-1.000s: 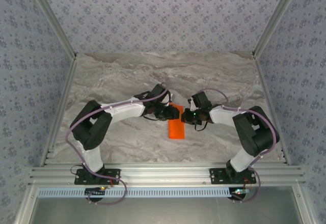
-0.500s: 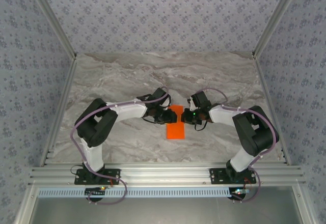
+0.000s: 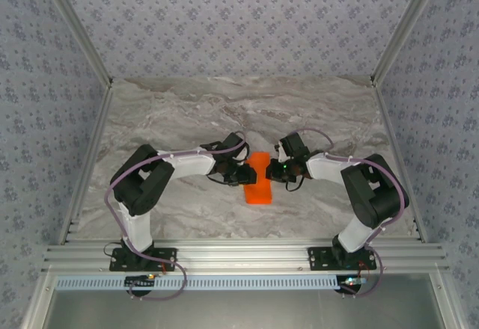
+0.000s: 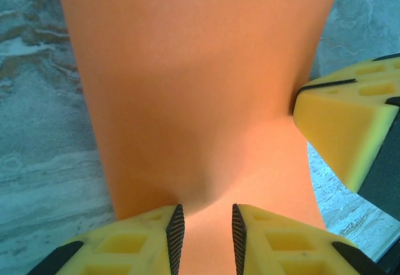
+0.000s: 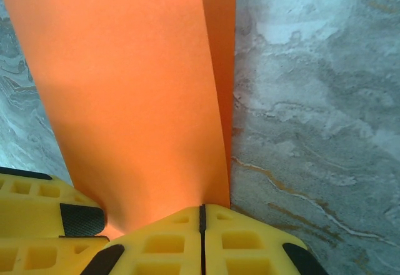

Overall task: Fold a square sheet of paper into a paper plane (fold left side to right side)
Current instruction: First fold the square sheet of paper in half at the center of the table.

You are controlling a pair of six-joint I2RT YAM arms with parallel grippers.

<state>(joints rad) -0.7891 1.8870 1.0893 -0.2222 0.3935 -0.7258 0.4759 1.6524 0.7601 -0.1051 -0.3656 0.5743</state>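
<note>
The square sheet of paper [image 3: 259, 187] is bright orange and lies on the marble table folded into a narrow upright rectangle, with both grippers meeting over it. My left gripper [image 3: 245, 173] comes in from the left. Its jaws stand a little apart, tips down on the sheet [image 4: 194, 87], with orange showing in the gap [image 4: 203, 240]. My right gripper [image 3: 272, 170] comes in from the right, shut. Its closed tips [image 5: 202, 215] rest on the right edge of the sheet [image 5: 131, 94], where the upper layer's edge runs beside a thin strip of the lower layer. I cannot tell whether any paper is pinched.
The grey marble tabletop [image 3: 187, 112] spreads all round the sheet, fenced by aluminium rails [image 3: 90, 157] at both sides and patterned walls behind. The right gripper's yellow finger [image 4: 340, 131] sits close beside the left gripper, and the left one's finger [image 5: 37, 225] shows at the right wrist view's lower left.
The left gripper has slid slightly toward the near side along the sheet, its elbow swinging right. The sheet now lies as a flatter, longer strip. The right arm has barely moved.
</note>
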